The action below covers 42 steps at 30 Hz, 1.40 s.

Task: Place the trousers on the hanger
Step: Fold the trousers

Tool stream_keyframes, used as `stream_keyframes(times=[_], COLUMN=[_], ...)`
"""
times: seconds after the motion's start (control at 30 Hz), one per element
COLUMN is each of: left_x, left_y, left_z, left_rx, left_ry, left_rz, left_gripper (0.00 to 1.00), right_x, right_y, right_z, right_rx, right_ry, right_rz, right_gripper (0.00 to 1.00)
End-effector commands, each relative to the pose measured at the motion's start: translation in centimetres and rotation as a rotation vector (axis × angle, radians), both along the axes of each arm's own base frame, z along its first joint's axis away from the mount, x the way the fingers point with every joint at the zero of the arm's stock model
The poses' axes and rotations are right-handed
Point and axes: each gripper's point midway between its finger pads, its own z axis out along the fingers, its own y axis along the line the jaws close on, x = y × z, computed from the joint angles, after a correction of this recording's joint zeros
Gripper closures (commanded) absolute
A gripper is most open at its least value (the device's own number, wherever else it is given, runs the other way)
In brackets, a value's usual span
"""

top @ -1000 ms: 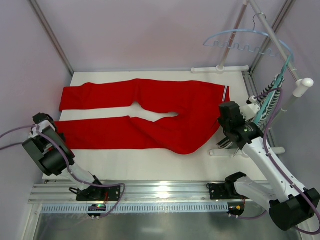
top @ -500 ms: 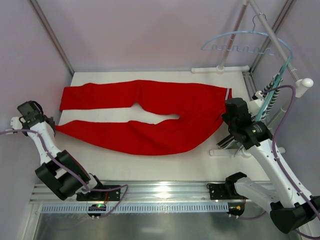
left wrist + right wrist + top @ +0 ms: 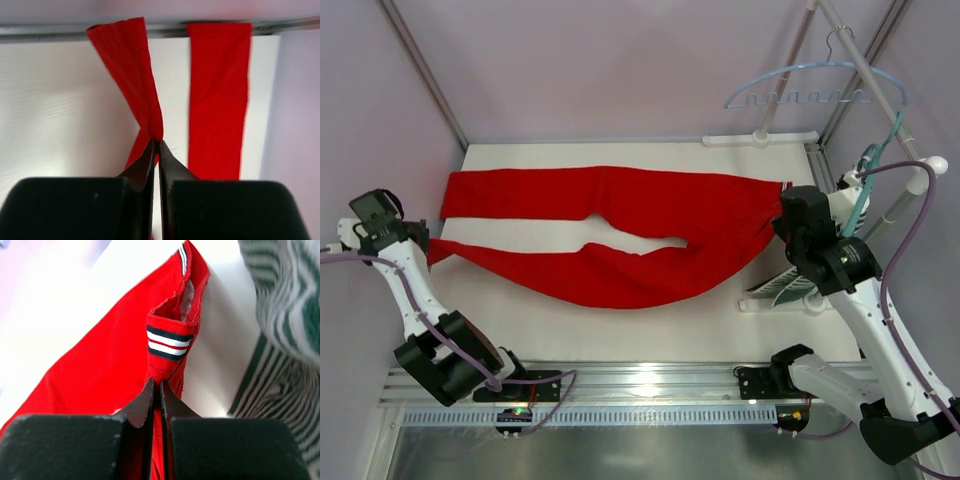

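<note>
The red trousers [image 3: 650,200] lie stretched across the white table, legs to the left and waist to the right. My left gripper [image 3: 426,250] is shut on the hem of the near leg [image 3: 135,75], which twists up into the jaws [image 3: 156,142]. The far leg [image 3: 217,100] lies flat beside it. My right gripper [image 3: 787,200] is shut on the waistband, with the striped trim [image 3: 167,342] just beyond the fingertips [image 3: 156,383]. The pale blue hanger [image 3: 820,66] hangs on the slanted rail at the back right, above and apart from both grippers.
A darker teal hanger [image 3: 865,190] hangs on the same rail beside my right arm. A green-and-white striped garment [image 3: 790,285] hangs below it, close to the right of the right gripper [image 3: 285,340]. The rack's white feet [image 3: 760,138] stand on the table's right side.
The left gripper has swung out left with the near leg's hem. The right gripper has risen with the waistband. The trousers now stretch between them.
</note>
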Motion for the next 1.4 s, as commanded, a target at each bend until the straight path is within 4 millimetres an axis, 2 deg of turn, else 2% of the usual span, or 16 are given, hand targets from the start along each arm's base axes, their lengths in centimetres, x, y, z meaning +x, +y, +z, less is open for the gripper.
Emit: stream_keyframes(times=[0.0, 0.03, 0.17, 0.33, 0.53, 0.63, 0.7, 0.8, 0.83, 0.9, 0.93, 1.0, 1.03, 1.07, 1.17, 1.37], left_x=[1.4, 1.8, 2.9, 4.0, 6.6, 7.9, 8.3, 9.6, 10.4, 11.7, 12.4, 14.0, 15.0, 15.6, 17.0, 18.6], left_y=[0.6, 0.8, 1.0, 1.3, 1.6, 1.8, 2.2, 2.2, 2.3, 2.1, 2.4, 2.3, 2.4, 2.5, 2.7, 2.6], left_z=[6.9, 7.9, 9.8, 10.9, 11.2, 10.5, 8.8, 8.5, 7.4, 7.3, 6.2, 6.2, 4.8, 5.6, 5.3, 4.7], left_rx=[0.089, 0.092, 0.082, 0.088, 0.096, 0.113, 0.106, 0.129, 0.117, 0.121, 0.117, 0.116, 0.097, 0.105, 0.112, 0.137], left_ry=[-0.157, -0.182, -0.223, -0.235, -0.247, -0.202, -0.128, -0.096, -0.073, -0.072, -0.045, -0.045, -0.018, -0.027, -0.019, -0.03], left_rz=[0.007, 0.019, 0.016, 0.012, 0.006, 0.008, 0.024, 0.023, 0.023, 0.011, 0.015, -0.004, -0.019, -0.022, -0.037, -0.062], left_gripper=[1.0, 1.0, 1.0, 1.0, 1.0, 1.0, 1.0, 1.0, 1.0, 1.0, 1.0, 1.0, 1.0, 1.0, 1.0, 1.0], right_x=[0.5, 0.4, 0.4, 0.7, 3.1, 4.6, 5.4, 6.3, 6.5, 7.0, 7.7, 8.3, 8.8, 8.9, 9.1, 10.2], right_y=[-1.4, -1.4, -1.9, -2.5, -2.2, -2.2, -2.3, -2.5, -2.5, -2.6, -2.5, -2.7, -2.9, -3.2, -4.2, -3.7], right_z=[4.7, 4.7, 5.8, 7.5, 8.1, 7.8, 7.5, 7.2, 7.2, 7.4, 6.8, 6.6, 6.1, 6.3, 5.7, 6.0], right_rx=[-0.045, -0.05, -0.069, -0.102, -0.183, -0.22, -0.238, -0.247, -0.242, -0.241, -0.249, -0.251, -0.26, -0.251, -0.259, -0.237], right_ry=[-0.103, -0.092, -0.104, -0.123, -0.094, -0.061, -0.048, -0.043, -0.043, -0.046, -0.03, -0.021, -0.007, -0.015, 0.004, -0.006], right_rz=[-0.057, -0.057, -0.078, -0.106, -0.106, -0.134, -0.163, -0.207, -0.224, -0.245, -0.257, -0.279, -0.299, -0.326, -0.377, -0.349], right_gripper=[0.96, 0.96, 0.96, 0.96, 0.96, 0.96, 0.96, 0.96, 0.96, 0.96, 0.96, 0.96, 0.96, 0.96, 0.96, 0.96])
